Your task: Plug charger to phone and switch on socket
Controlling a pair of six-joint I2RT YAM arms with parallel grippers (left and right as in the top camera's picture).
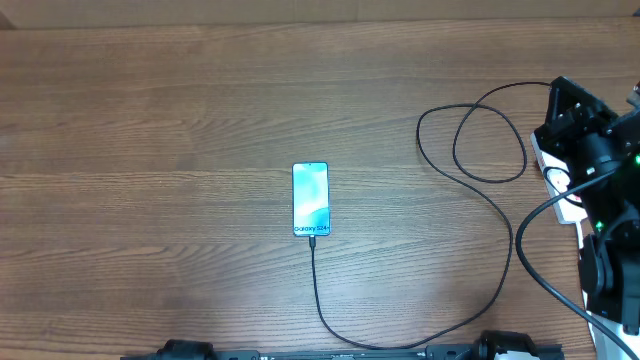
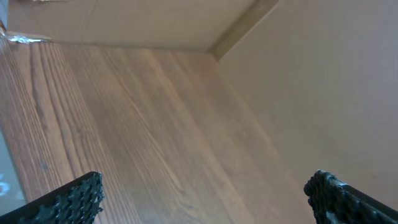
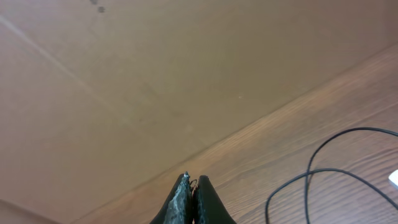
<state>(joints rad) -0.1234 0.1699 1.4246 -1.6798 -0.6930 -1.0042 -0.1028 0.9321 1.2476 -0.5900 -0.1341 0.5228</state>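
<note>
1. overhead: you have the phone lying flat near the middle of the worktop, screen up and lit light blue, its long side running away from the robot. the charger has its small tip at the phone's near short edge. from there the thin black cable runs toward the near edge, sweeps right, climbs back and makes loose loops near the far right. the socket sits at the right edge as a white strip with a bit of red showing. most of it is covered by the right arm, which hangs over it. you can make out that arm's tool from up here.
2. left wrist: your left tool is released, its two ribbed black fingers spread far apart at the bottom corners with bare wood grain between them. a plain brown wall stands behind the worktop.
3. right wrist: your right tool is clenched, fingertips pressed together with nothing visible between them. it hangs above the wood. two strands of the charger curve across the lower right, well apart from the tips. a small white corner shows at the right edge; you cannot tell what it is.
</note>
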